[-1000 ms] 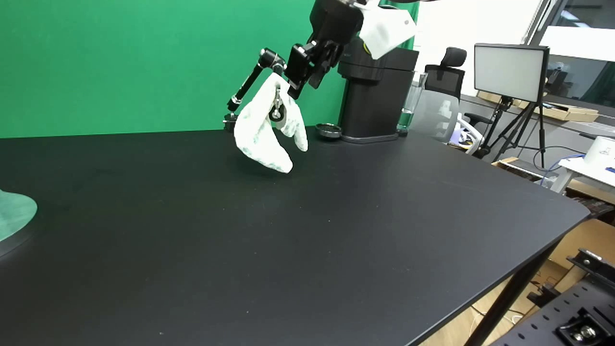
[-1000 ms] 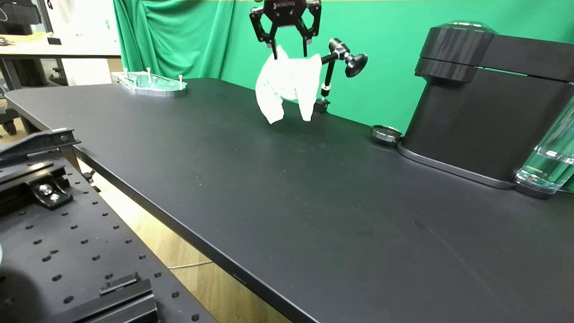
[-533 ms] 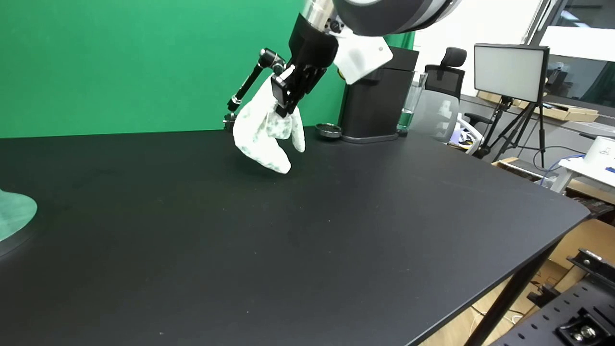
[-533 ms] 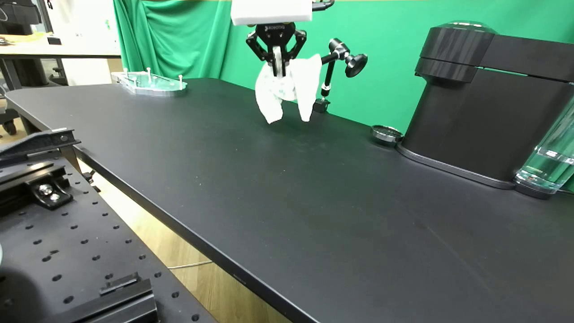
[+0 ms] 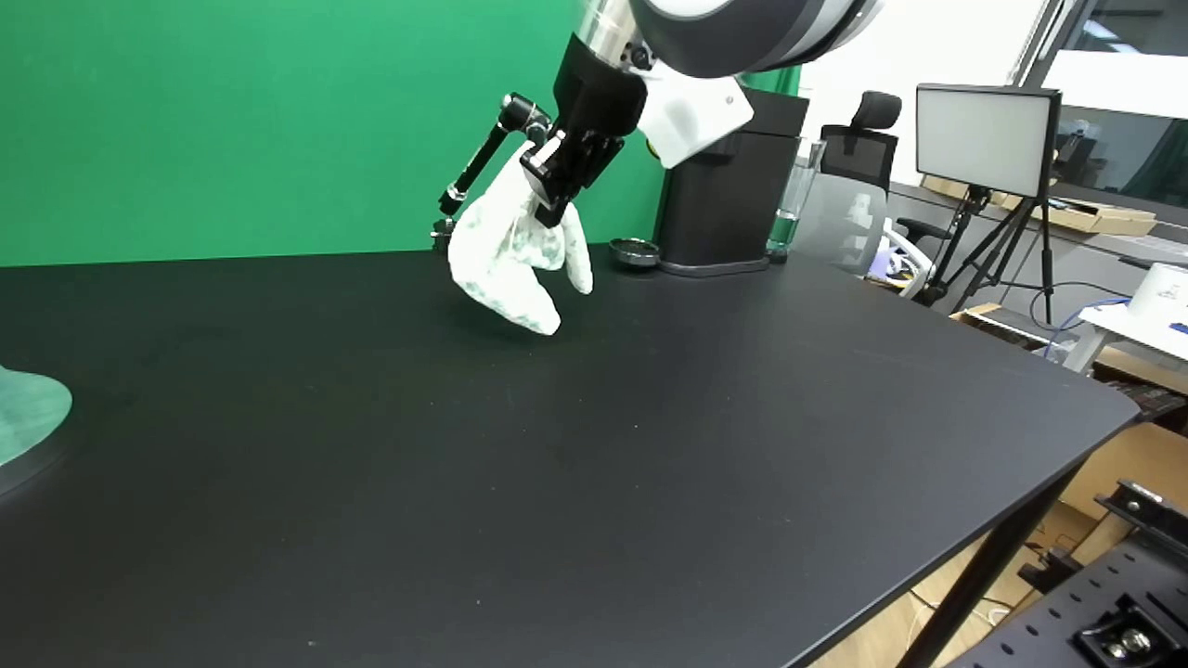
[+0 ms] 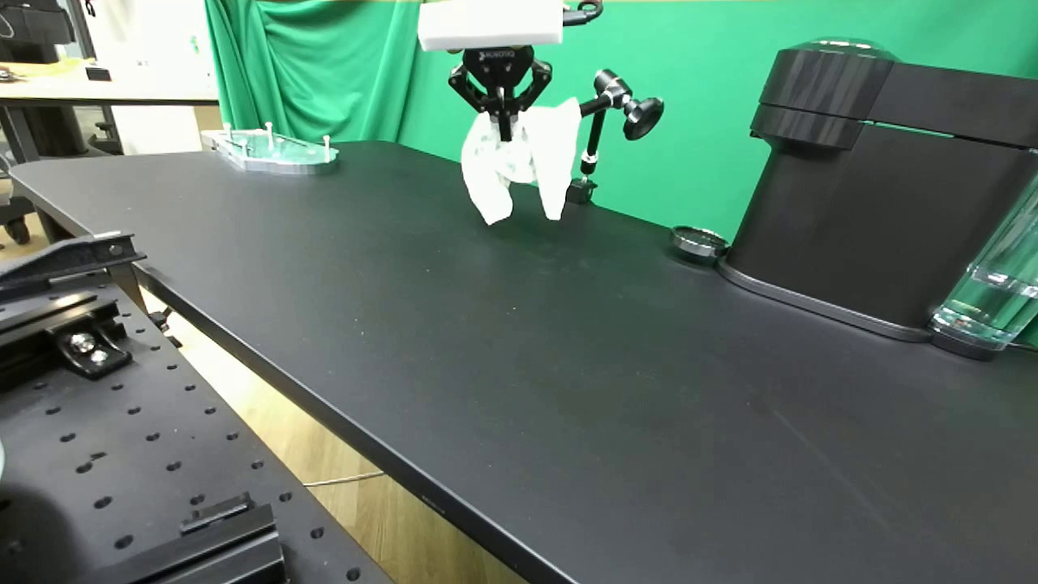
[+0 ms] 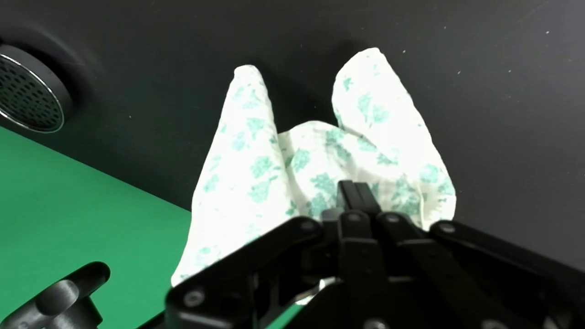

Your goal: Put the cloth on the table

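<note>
The cloth (image 5: 497, 264), white with green leaf prints in the wrist view, hangs draped over a black jointed stand (image 6: 614, 93) near the back edge of the table (image 5: 650, 464). Two of its corners point down over the tabletop. My gripper (image 6: 504, 134) is at the upper part of the cloth, its fingers pressed together with fabric pinched between them. A bit of white shows above the fingers in an exterior view (image 5: 550, 219). In the wrist view the fingertips (image 7: 347, 196) meet in front of the cloth (image 7: 256, 178); the pinched fold itself is mostly hidden.
A black machine (image 6: 859, 227) with a clear water tank (image 6: 985, 284) stands along the back, beside a round metal dish (image 6: 699, 242). A green wall (image 5: 278, 130) rises behind the table. A clear tray with posts (image 6: 276, 154) sits at the far end.
My gripper has come down onto the cloth's top and its fingers have gone from wide apart to together. The cloth has shifted only slightly and still hangs on the stand.
</note>
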Robot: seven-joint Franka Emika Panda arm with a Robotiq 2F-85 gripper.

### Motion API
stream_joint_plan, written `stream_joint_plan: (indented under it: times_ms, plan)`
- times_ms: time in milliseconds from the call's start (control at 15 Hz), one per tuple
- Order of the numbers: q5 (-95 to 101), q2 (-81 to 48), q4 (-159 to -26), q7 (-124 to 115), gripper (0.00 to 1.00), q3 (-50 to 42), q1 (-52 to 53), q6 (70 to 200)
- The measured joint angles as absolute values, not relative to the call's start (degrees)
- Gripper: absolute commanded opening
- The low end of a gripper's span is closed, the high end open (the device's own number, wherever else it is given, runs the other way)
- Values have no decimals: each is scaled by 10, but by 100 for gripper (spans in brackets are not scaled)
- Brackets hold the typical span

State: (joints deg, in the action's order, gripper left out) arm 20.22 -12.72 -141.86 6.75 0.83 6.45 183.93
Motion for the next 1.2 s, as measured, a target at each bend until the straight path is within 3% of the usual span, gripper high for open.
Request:
stream_joint_plan:
  times_ms: [467, 867, 1200]
  plan:
    - [185, -104, -1436, 59, 0, -42, 110, 1857]
    - [165, -7, -1487, 54, 0, -121, 159, 1874]
    - [112, 74, -1519, 62, 0, -86, 45, 1903]
